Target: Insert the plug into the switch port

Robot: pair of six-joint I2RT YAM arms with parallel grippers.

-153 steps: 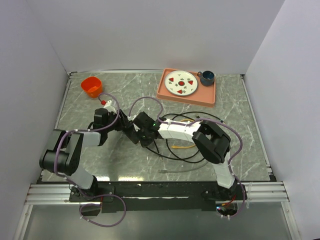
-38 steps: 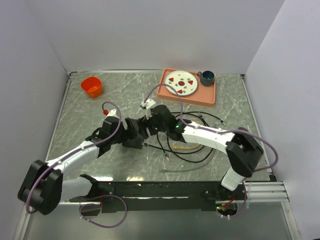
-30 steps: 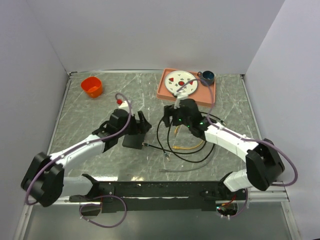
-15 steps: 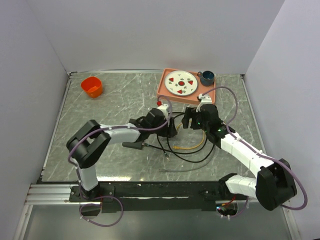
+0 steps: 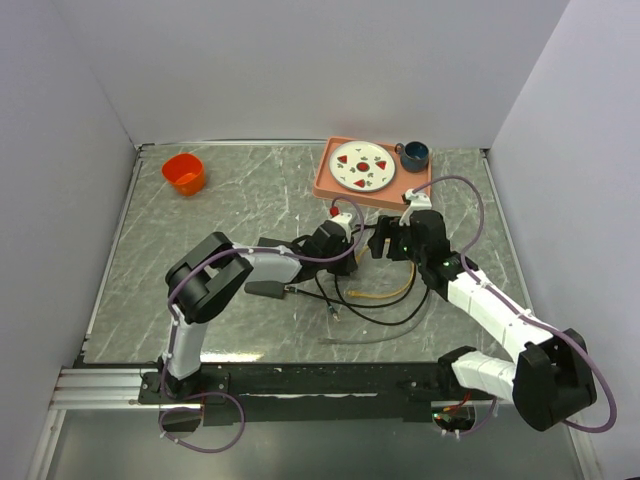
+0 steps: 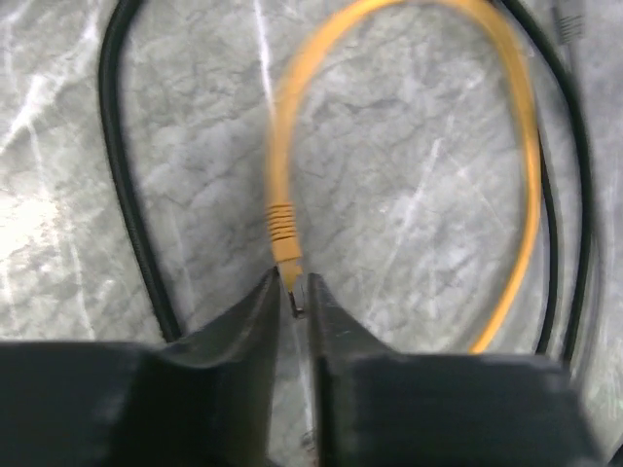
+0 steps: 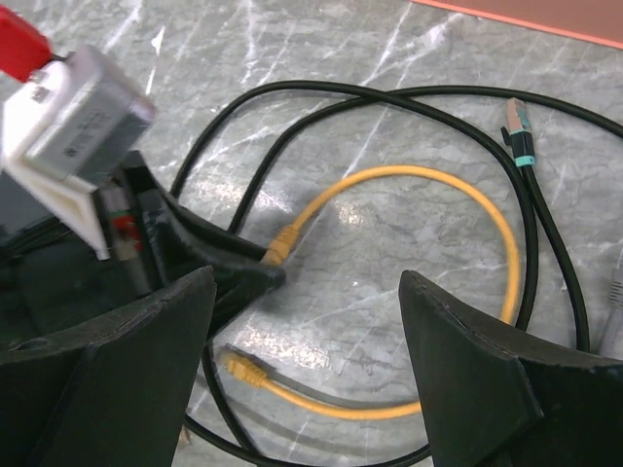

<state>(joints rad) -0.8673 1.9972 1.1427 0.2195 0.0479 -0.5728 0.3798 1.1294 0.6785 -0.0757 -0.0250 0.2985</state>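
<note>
From here my left end effector (image 6: pixel 292 304) has its fingers drawn in close on either side of the plug (image 6: pixel 288 258). The plug's tip sits right between the fingertips, so I read it as a pinch on the plug. The plug is the end of a yellow cable (image 6: pixel 527 195) that loops away across the grey marbled worktop (image 6: pixel 399 204), with a black cable (image 6: pixel 122 195) curving just beside it.

My right end effector (image 7: pixel 307 321) hangs over the same spot with its fingers spread wide and nothing between them. Its camera shows the left fingers on the plug, the cable's other yellow plug (image 7: pixel 243 370) lying loose nearer the lens, and a teal-tipped connector (image 7: pixel 517 127) off to the side.

In the overhead view the black box (image 5: pixel 262 290) lies flat on the worktop to the left of both end effectors, partly under my left arm and apart from the plug. I cannot make out the switch port on its side. A pink tray (image 5: pixel 345 197) sits at the far edge.
</note>
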